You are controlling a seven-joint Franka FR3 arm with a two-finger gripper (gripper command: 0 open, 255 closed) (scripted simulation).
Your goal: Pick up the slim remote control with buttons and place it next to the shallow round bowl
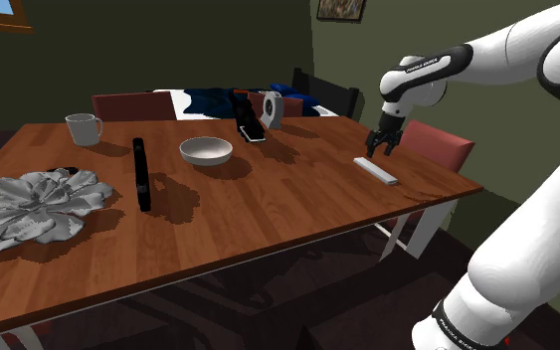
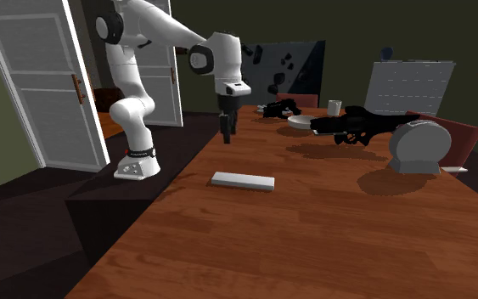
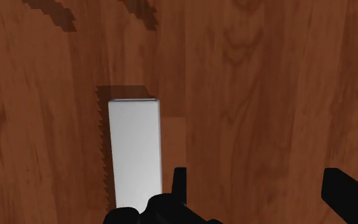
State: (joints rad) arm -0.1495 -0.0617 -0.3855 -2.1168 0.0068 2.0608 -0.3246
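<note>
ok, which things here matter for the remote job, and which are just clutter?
Job: white flat slim remote; white shallow round bowl; black tool, open.
Clutter: white mug; grey flower-shaped dish; black slim stick; white round-topped object.

A wooden table (image 1: 297, 204), red chairs (image 1: 439, 142) beside it, stands on a dark floor (image 2: 25, 229); green walls (image 1: 168, 45), white panelled doors (image 2: 46, 76).

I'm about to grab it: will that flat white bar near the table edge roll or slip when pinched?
The white bar lies flat with square edges, so it probably won't roll. Its thin, smooth-looking sides may slip in the open tool. It looks rigid, likely light.
</note>
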